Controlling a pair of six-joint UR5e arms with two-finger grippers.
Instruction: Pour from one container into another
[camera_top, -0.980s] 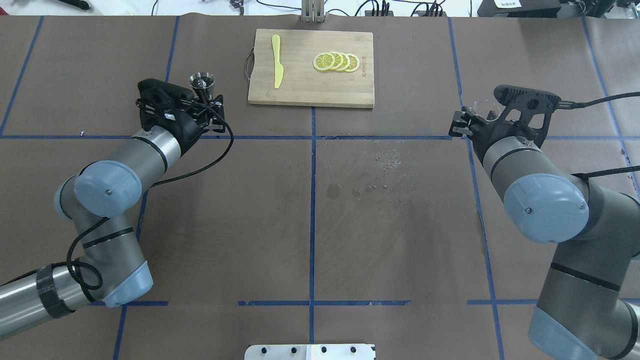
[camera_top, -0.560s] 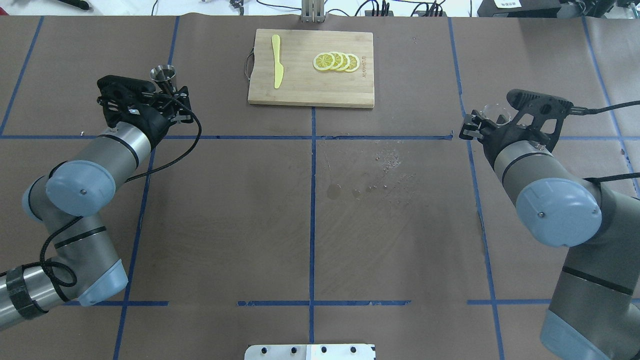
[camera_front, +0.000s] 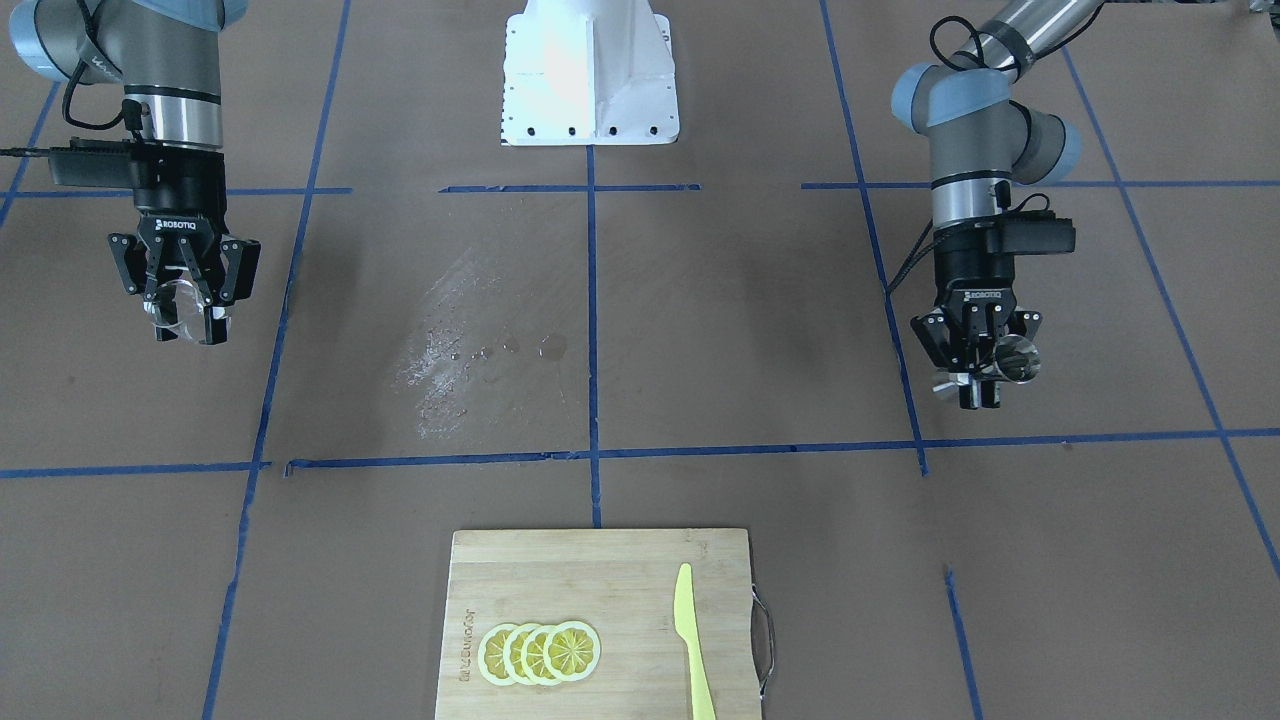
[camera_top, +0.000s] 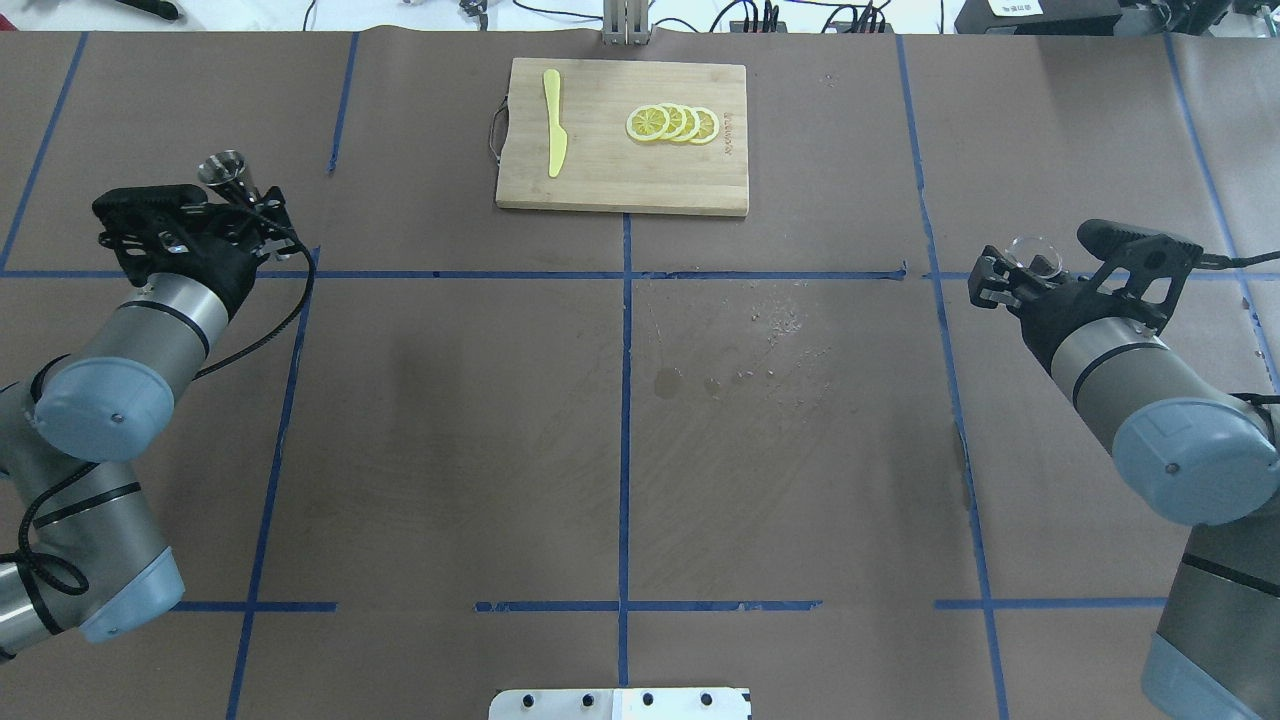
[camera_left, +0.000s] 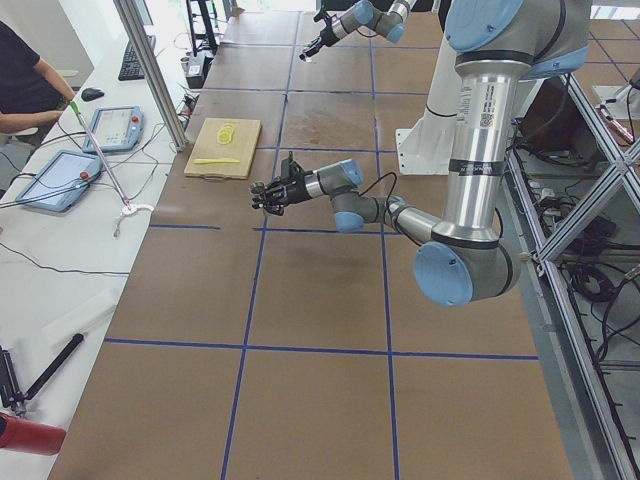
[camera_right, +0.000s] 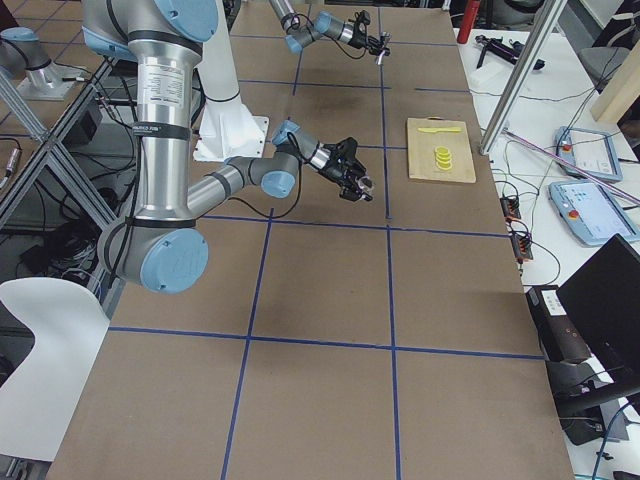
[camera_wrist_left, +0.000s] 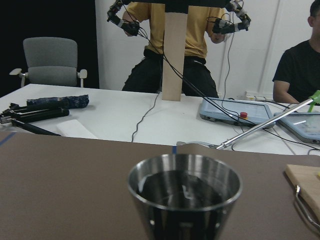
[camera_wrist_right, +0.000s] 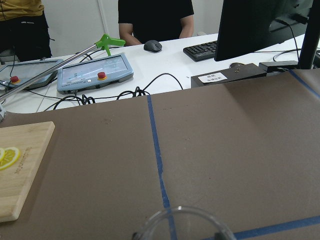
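While the left gripper (camera_top: 252, 205) stays clamped on the steel jigger (camera_top: 222, 167), its arm has swung outward over the last second. It has carried the jigger away from the middle of the worktop (camera_top: 450, 450), and the cutting board (camera_top: 620, 150) is now well off to the gripper's inner side. The jigger sits upright just ahead of the fingers, mouth up. The wrist view shows a dark, shiny inside, but whether liquid is in it cannot be told.

The right gripper (camera_top: 1003, 280) has done the mirror move. It is still closed on the clear glass cup (camera_top: 1035, 255), also upright, and has drawn out toward its own side. A wet patch (camera_top: 760, 340) lies on the worktop between the two grippers, nearer the right one.

So the two vessels are now much further apart than a second ago — too far for any pour. Either the pour is over and the arms are retreating, or they must come back together before the jigger can tip over the cup — the views do not settle which.
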